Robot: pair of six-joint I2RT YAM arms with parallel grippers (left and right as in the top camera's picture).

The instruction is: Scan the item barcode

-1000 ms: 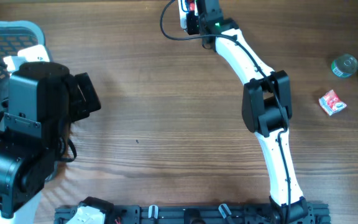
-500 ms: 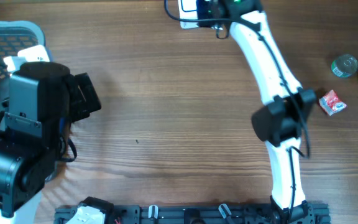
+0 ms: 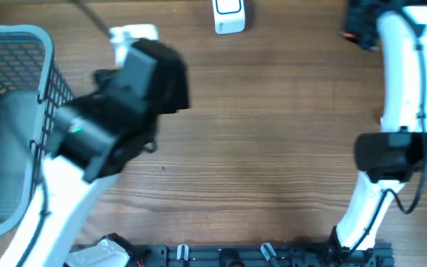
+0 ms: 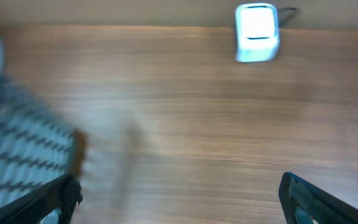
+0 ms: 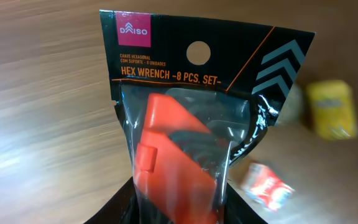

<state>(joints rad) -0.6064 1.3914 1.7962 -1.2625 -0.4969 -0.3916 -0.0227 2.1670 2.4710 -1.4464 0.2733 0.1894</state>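
Observation:
The item is a bagged hex wrench set (image 5: 188, 124) with a black header card and an orange holder inside. My right gripper (image 5: 182, 208) is shut on the bag's lower end and holds it upright; no barcode shows on this side. In the overhead view the right gripper (image 3: 356, 31) is at the far right of the table, away from the white scanner (image 3: 230, 16) at the far edge. My left gripper (image 4: 179, 185) is open with nothing between its fingers, and the scanner (image 4: 257, 32) lies ahead of it. Seen from overhead, the left gripper (image 3: 133, 35) is left of the scanner.
A grey plastic basket (image 3: 17, 81) stands at the left edge, and its mesh (image 4: 17, 149) is blurred beside my left finger. Beyond the held bag lie a yellow pack (image 5: 332, 109) and a red and white packet (image 5: 266, 186) on the wooden table (image 3: 273, 148).
The right arm swung from the scanner to the far right, carrying the bag. The left arm left the basket side and reached toward the far middle of the table.

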